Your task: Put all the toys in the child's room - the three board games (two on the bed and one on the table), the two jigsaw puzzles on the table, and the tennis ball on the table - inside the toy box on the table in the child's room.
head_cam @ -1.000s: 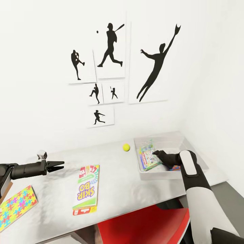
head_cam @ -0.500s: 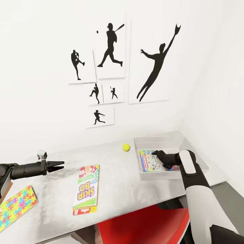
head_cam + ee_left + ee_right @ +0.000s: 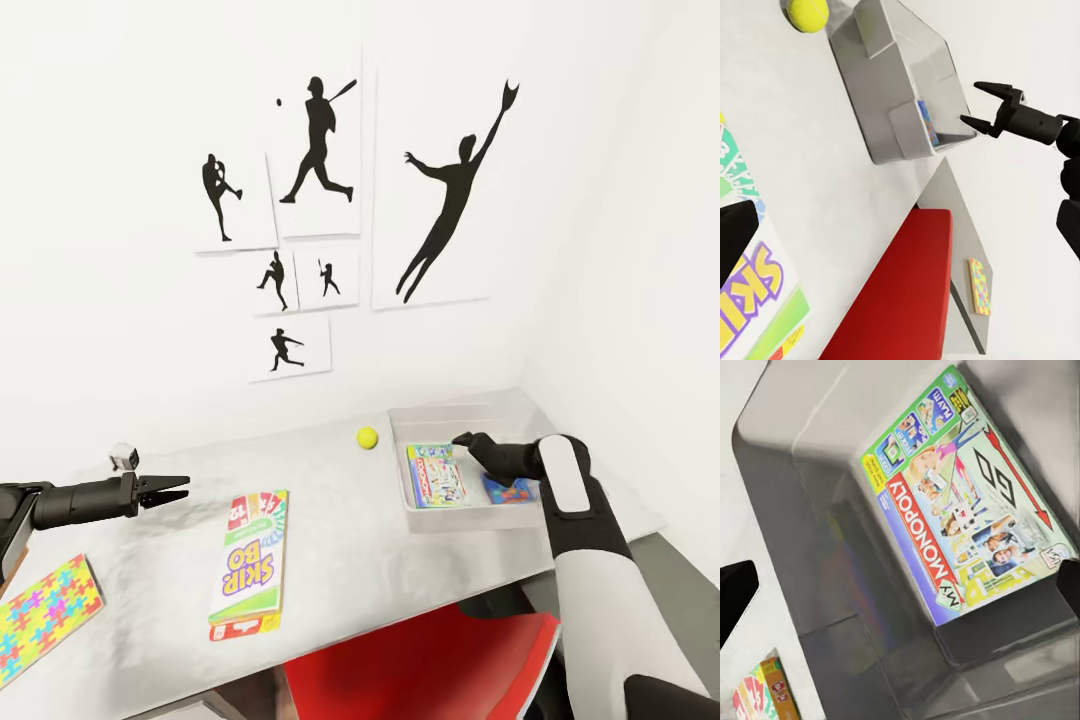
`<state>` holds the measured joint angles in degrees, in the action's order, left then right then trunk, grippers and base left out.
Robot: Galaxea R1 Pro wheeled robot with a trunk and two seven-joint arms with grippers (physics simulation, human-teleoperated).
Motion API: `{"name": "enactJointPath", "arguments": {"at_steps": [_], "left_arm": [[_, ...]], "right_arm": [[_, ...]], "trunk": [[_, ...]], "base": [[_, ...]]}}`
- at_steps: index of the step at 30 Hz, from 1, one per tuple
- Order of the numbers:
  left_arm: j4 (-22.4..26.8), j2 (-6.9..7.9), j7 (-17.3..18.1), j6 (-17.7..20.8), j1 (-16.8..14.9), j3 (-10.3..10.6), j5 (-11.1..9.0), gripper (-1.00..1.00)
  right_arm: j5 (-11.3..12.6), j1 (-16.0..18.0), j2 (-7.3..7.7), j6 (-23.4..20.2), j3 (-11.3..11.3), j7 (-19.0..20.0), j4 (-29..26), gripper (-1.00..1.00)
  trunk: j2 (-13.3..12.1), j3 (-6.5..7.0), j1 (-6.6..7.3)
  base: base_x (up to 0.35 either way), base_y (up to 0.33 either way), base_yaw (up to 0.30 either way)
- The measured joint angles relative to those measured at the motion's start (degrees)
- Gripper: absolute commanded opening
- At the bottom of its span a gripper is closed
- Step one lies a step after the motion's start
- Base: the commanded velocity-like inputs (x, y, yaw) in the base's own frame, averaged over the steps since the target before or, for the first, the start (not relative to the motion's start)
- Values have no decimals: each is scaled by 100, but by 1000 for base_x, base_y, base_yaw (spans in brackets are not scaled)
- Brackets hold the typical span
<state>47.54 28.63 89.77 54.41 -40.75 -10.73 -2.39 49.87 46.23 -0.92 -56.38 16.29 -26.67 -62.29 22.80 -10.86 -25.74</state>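
Two board games are lying flat in the toy box at the table's far right corner: Monopoly and a blue box. The right gripper is hovering over the box, fingers spread and empty. The left gripper, parted, is hanging above bare tabletop. Skip-Bo is lying mid-table with room around it; the tennis ball is resting just beside the box's rim; one jigsaw is lying at the near left edge.

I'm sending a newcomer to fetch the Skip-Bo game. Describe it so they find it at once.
On the pale table under the black sports silhouettes, look between the jigsaw puzzle at the near left and the grey toy box at the right. The Skip-Bo box lies flat there: a thin rectangle, its name printed in yellow outlined in purple.
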Motion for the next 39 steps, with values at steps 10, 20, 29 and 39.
{"name": "enactJointPath", "arguments": {"at_steps": [10, 20, 29, 39], "left_arm": [[0, 0, 0, 0, 0, -1, -4, 100], [0, 0, 0, 0, 0, -1, -9, 100], [1, 1, 0, -1, 1, 5, -11, 100], [1, 7, 0, -5, 1, 7, -11, 100]], "right_arm": [[24, -20, 9, -327, 17, 6, -781, 100], [916, -79, 47, -343, -73, 6, -1674, 100], [1865, -1349, 93, -345, -934, 518, -2771, 100], [1990, -2529, 133, -339, -1076, 2237, -2926, 100]], "trunk": [[0, 85, 0], [0, 170, 0], [0, 250, 0], [-1, 332, 0]], "base": [[0, 0, -124], [0, 0, -115], [0, 0, -39], [0, 0, 39]]}}
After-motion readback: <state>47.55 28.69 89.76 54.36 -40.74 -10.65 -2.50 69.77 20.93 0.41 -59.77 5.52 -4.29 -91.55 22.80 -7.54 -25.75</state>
